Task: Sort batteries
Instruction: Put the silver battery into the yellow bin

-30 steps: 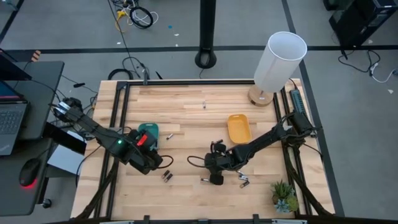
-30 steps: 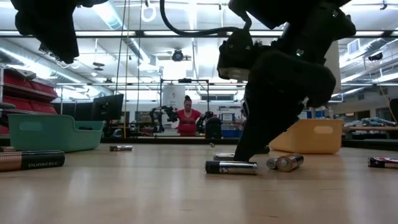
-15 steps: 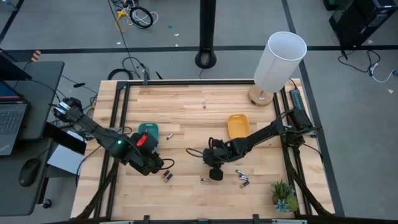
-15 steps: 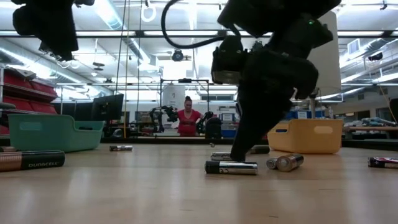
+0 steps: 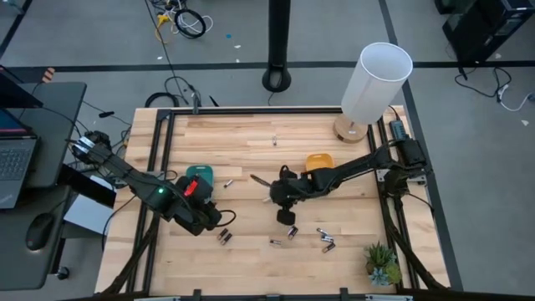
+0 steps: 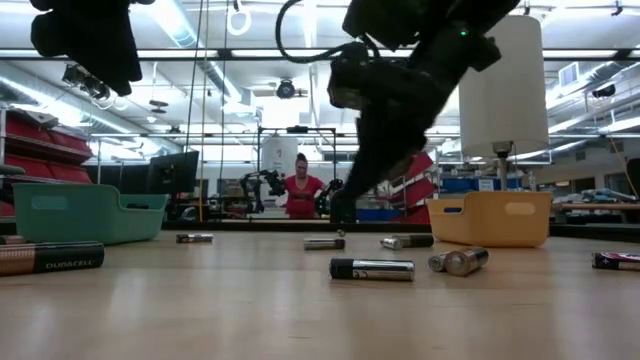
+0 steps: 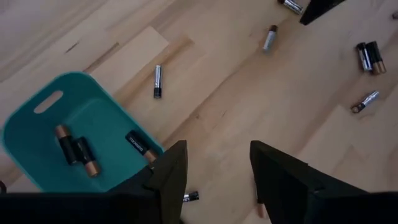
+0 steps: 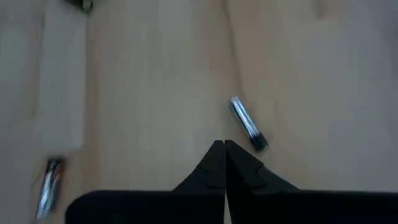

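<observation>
Several small batteries lie loose on the wooden table, among them one (image 5: 292,232) just near of my right gripper, a pair (image 5: 326,242) and one (image 8: 249,132) beside my fingertips. My right gripper (image 5: 286,217) hangs shut above the table's middle, slanting down, with nothing between its fingers (image 8: 222,148). The teal tray (image 7: 68,137) holds three batteries. My left gripper (image 7: 214,180) stands open above the table just near of that tray (image 5: 199,177). The yellow tray (image 5: 318,161) is partly hidden by my right arm.
A white lamp (image 5: 372,84) stands at the far right corner and a small plant (image 5: 383,263) at the near right. More batteries (image 5: 223,237) lie near the teal tray (image 5: 227,182) and by my left gripper. A person shows in the room beyond (image 6: 302,190).
My right gripper has risen off the table and drawn back toward the far edge. A battery that it covered now shows on the table where it stood. My left arm has kept still.
</observation>
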Robot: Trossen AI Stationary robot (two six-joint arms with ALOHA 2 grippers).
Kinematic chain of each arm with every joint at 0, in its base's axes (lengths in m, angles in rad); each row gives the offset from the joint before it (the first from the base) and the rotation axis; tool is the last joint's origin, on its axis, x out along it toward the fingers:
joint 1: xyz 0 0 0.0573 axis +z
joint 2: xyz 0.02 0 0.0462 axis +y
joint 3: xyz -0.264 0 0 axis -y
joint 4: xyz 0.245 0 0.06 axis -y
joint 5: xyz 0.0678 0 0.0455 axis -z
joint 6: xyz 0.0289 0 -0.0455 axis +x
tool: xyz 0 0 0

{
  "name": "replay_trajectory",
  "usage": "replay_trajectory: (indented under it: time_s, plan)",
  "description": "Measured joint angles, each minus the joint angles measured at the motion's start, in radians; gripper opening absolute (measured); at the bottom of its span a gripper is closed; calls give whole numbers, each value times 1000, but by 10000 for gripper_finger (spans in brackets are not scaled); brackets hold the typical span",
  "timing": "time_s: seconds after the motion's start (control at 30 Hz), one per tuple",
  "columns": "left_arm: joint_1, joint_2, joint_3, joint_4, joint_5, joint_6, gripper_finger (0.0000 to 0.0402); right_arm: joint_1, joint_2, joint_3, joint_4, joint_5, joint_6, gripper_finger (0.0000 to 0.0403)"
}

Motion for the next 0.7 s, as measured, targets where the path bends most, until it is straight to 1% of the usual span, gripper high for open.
replay_trajectory:
  time_s: [0.1,0.2,0.23,0.3,0.4,0.47,0.57,0.63,0.7]
  plan:
    - [0,0,0,13,-4,-2,186,-36,-8,22,31,-24,1,31]
    - [0,0,0,64,-4,-4,186,-111,23,65,23,-67,19,71]
    - [0,0,0,84,-4,-4,186,-135,43,75,11,-65,9,85]
    - [0,0,0,122,-7,-12,186,-175,79,103,5,-27,-31,112]
    - [0,0,0,139,-17,-56,186,-228,120,147,23,-11,-79,137]
    - [0,0,0,147,-25,-86,186,-261,165,170,23,-20,-116,141]
    - [0,0,0,148,-25,-128,186,-294,234,202,4,-65,-177,136]
    - [0,0,0,148,-25,-146,186,-300,262,229,9,-96,-195,129]
    - [0,0,0,148,-24,-162,186,-301,287,251,-3,-106,-197,123]
